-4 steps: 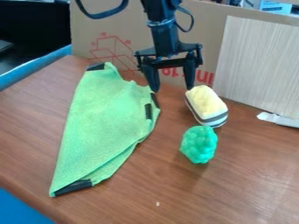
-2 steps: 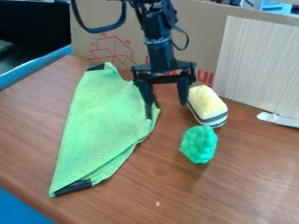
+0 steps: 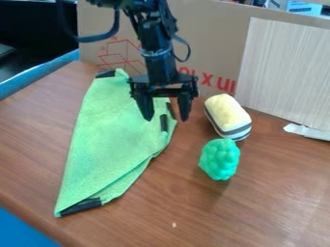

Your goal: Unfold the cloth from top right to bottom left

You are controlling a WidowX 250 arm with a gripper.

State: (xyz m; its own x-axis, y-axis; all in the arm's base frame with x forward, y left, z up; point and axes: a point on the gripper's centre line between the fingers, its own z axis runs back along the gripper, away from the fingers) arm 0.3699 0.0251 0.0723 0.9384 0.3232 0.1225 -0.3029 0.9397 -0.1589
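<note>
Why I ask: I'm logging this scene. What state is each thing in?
Gripper: open, empty
Green cloth: folded, layers showing at its lower right edge
Yellow-topped toy: lying on the table
Green lumpy toy: resting on the table
Cardboard: upright
Pale panel: upright

I'd call this a robotics lab: my 1 black robot arm (image 3: pixel 157 60), with its cable (image 3: pixel 97 37) looping loose, hangs over a wood-grain table (image 3: pixel 38 135). Along the table's far edge stands a brown cardboard sheet (image 3: pixel 213 48) with red print, and towards the far right corner a pale wood-grain panel (image 3: pixel 283 72) stands against it. That plain, improvised screening looks more like a lab bench than a home to me.
</note>
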